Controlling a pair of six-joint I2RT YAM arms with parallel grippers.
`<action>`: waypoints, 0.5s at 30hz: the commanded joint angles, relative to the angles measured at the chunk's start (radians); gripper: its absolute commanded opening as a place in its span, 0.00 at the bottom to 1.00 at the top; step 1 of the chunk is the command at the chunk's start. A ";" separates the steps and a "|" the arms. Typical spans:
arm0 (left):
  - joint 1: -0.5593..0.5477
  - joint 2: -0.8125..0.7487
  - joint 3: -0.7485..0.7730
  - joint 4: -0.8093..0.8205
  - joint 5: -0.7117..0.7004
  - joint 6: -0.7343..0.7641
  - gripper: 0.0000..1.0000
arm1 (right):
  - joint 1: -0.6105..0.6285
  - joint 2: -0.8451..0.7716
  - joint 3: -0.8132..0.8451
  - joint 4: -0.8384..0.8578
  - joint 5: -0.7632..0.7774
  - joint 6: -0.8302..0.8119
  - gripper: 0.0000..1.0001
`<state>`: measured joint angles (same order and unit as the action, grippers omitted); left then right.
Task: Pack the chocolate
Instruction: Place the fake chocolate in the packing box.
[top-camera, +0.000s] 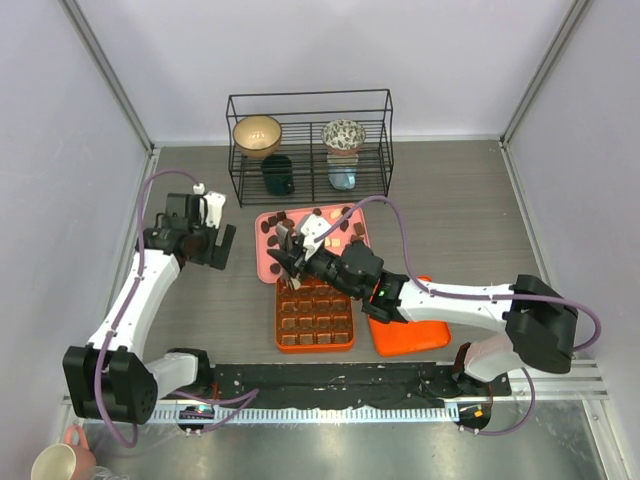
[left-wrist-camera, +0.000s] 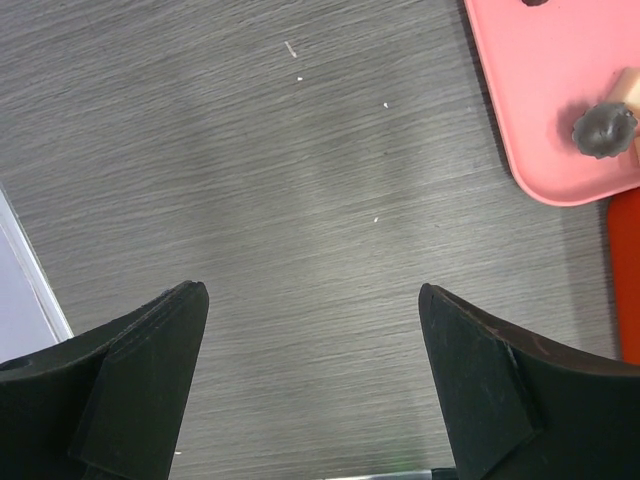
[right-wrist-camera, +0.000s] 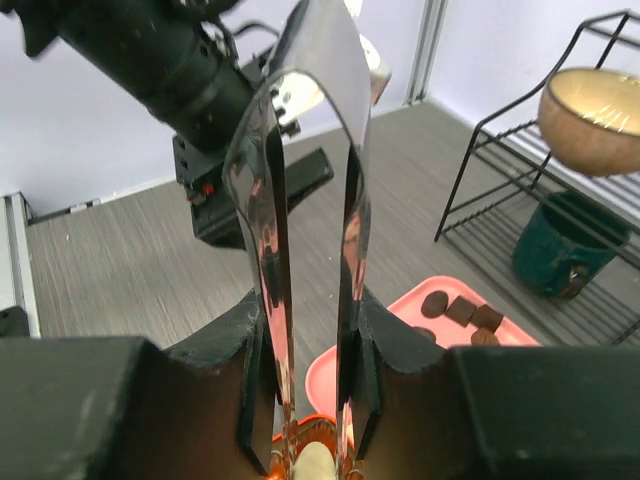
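Note:
My right gripper (top-camera: 318, 262) (right-wrist-camera: 312, 330) is shut on a pair of shiny metal tongs (right-wrist-camera: 310, 200). The tong tips pinch a cream-white chocolate (right-wrist-camera: 316, 466) just above the orange gridded box (top-camera: 314, 318), at its far left corner. The cells of the box in view are empty. More chocolates (right-wrist-camera: 462, 310) lie on the pink tray (top-camera: 264, 262) behind it. My left gripper (top-camera: 215, 246) (left-wrist-camera: 312, 292) hangs open over bare table left of the tray, nothing between its fingers. One dark fluted chocolate (left-wrist-camera: 604, 130) shows on the pink tray (left-wrist-camera: 560, 100) in the left wrist view.
An orange lid (top-camera: 408, 335) lies right of the box under my right arm. A black wire rack (top-camera: 310, 145) with bowls and mugs stands at the back. A pale mug (top-camera: 60, 462) sits off the table at the near left.

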<state>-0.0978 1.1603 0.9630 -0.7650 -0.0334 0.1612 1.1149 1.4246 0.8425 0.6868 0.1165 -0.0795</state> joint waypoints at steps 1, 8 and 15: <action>0.003 -0.047 0.000 -0.019 -0.010 0.009 0.91 | 0.011 0.023 0.024 0.059 -0.003 0.018 0.17; 0.003 -0.062 0.000 -0.031 -0.003 0.009 0.92 | 0.014 0.068 0.030 0.111 -0.005 0.020 0.31; 0.003 -0.063 -0.001 -0.030 0.000 0.012 0.92 | 0.014 0.097 0.026 0.160 0.025 -0.002 0.42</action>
<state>-0.0978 1.1191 0.9627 -0.7918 -0.0334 0.1646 1.1240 1.5127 0.8425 0.7273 0.1188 -0.0731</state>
